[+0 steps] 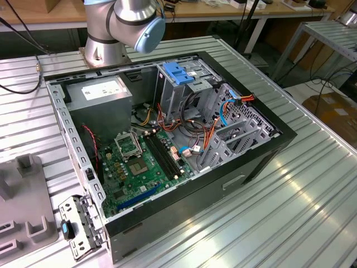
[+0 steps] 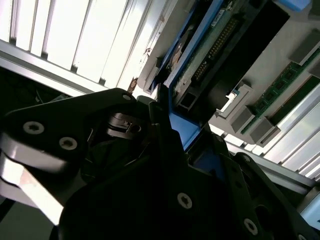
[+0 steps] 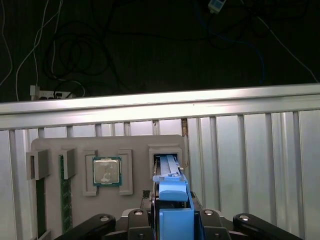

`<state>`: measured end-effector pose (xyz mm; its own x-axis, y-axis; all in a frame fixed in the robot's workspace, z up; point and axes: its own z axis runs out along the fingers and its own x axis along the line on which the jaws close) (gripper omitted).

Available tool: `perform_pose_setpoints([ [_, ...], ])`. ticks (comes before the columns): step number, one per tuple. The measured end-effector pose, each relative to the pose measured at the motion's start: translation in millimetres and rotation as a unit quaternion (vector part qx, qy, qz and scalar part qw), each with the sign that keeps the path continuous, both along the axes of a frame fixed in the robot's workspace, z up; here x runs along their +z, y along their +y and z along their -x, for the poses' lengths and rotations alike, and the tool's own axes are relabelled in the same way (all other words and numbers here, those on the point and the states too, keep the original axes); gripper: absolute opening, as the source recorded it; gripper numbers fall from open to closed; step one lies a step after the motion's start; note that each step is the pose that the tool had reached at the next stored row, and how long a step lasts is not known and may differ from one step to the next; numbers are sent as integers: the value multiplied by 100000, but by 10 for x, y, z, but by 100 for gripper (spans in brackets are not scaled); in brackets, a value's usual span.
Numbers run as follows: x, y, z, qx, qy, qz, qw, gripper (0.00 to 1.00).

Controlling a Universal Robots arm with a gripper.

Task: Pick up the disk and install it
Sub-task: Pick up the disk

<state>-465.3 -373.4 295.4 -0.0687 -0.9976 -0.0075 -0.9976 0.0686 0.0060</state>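
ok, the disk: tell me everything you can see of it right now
The disk stands on edge in a slot of the grey tray, next to the CPU chip. In the first wrist view its narrow edge faces the camera, capped by a blue plastic rail. The second wrist view shows a green circuit-board face with the blue rail along it. The gripper sits astride its near end, most likely clamped on it.

No text is readable, even on the white sticker [image 1: 102,89] atop the power supply [image 1: 106,111].
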Motion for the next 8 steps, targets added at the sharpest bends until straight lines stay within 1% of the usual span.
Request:
perform_pose_setpoints([
  [6, -1, 0, 0, 1, -1, -1, 100000, 37],
  [8, -1, 0, 0, 374, -4, -3, 99999, 37],
])
